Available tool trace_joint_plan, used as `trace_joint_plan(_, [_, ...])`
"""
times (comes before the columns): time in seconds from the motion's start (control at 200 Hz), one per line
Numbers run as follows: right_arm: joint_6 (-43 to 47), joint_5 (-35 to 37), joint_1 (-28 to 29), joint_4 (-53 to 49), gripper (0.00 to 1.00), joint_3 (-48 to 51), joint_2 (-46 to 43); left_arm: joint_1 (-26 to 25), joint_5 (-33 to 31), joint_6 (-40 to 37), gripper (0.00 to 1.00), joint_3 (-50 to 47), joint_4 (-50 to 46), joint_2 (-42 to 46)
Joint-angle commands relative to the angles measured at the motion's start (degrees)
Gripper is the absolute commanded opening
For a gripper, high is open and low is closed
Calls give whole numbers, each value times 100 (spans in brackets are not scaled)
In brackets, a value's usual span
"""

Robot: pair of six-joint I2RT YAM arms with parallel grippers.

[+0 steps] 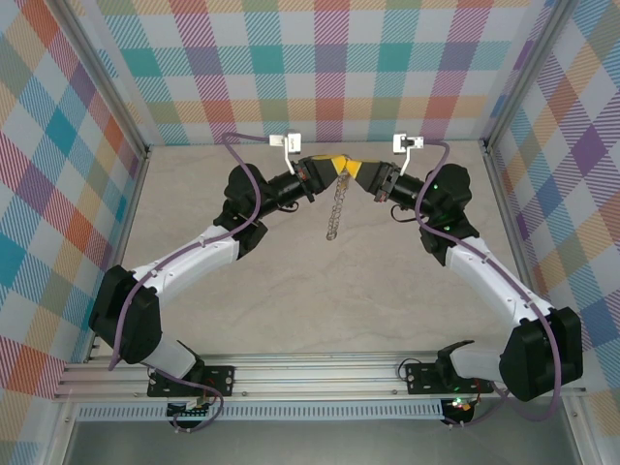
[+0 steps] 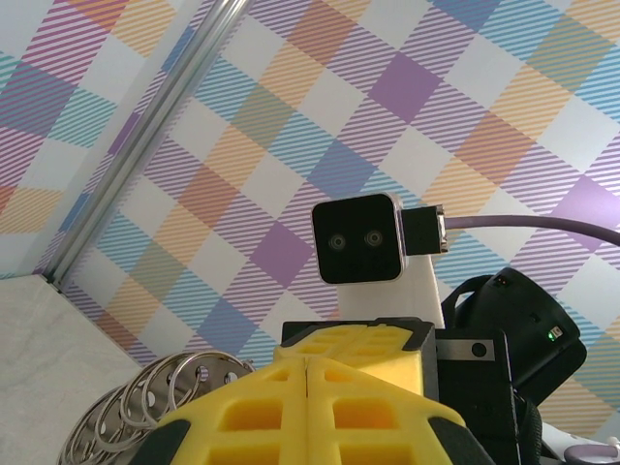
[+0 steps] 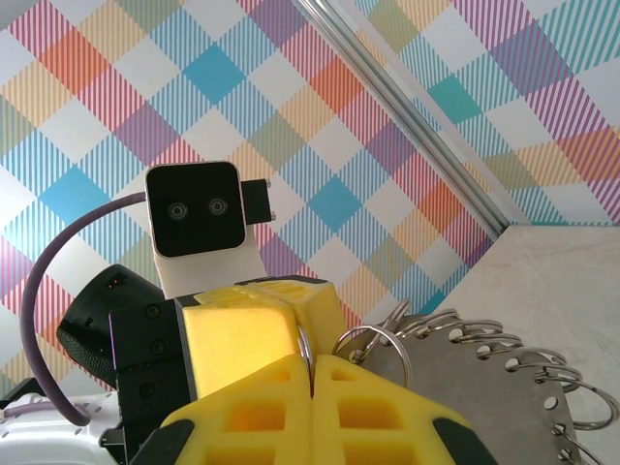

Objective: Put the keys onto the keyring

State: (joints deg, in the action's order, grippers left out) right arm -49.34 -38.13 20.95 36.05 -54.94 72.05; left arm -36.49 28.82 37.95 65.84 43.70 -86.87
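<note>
I read the left pincer (image 2: 306,380) fully closed; the right pincer (image 3: 311,373) is closed, nipping the keyring (image 1: 335,215), which is silver, scalloped and hangs limp beneath.

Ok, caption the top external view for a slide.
Left gripper and right gripper meet tip to tip over the table, the keyring hanging between them.

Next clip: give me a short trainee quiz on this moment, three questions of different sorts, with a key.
1. True or false: the left claw and right claw both stand wide open.
2. Multiple choice: the two claws are A) far apart, B) tip to tip near the back wall, C) parked by their bases.
3. Fill in: the silver chain-like loop hanging where the claws meet is the ____.
Key: 1 false, both are shut; 2 B; 3 keyring.
</note>
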Motion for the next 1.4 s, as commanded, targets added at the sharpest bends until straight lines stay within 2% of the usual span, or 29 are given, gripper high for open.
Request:
trace_joint_plan(0.0, [-124, -247, 181, 175, 0, 141, -42, -42, -51, 40, 0, 218, 535, 43])
trace_joint_plan(0.175, [-60, -184, 173, 104, 0, 52, -16, -42, -160, 4, 0, 236, 250, 80])
trace_joint_plan(0.2, [-23, -207, 160, 58, 0, 29, -18, -38, -186, -32, 3, 236, 171, 93])
trace_joint_plan(0.275, [105, -304, 114, -174, 0, -37, -29, -27, -302, -134, 23, 212, -69, 180])
trace_joint_plan(0.37, [254, -544, -41, -452, 0, -178, -22, 21, -374, -315, 38, 210, -412, 323])
trace_joint_plan(0.54, [488, -1141, -368, -875, 0, -499, 92, 247, -319, -604, 52, 260, -960, 579])
trace_joint_plan(0.68, [782, -1663, -545, -1259, 0, -791, 274, 537, 245, -865, 59, 594, -1653, 574])
trace_joint_plan(0.855, [1000, -2367, -753, -1549, 0, -1210, 703, 772, 1192, -1458, 61, 1417, -2947, 262])
trace_joint_plan(1.02, [1131, -2891, -881, -1776, 0, -1608, 1126, 970, 1705, -1848, 62, 1943, -3719, -76])
trace_joint_plan(1.155, [1111, -3054, -900, -1841, 0, -1799, 1357, 1063, 2102, -1960, 53, 2272, -4051, -378])
trace_joint_plan(1.3, [1043, -3140, -900, -1819, 0, -1888, 1484, 1065, 2597, -2178, 37, 2755, -4552, -777])
trace_joint_plan(1.395, [982, -3151, -900, -1754, 0, -1864, 1537, 1065, 2778, -2109, 33, 2918, -4568, -957])
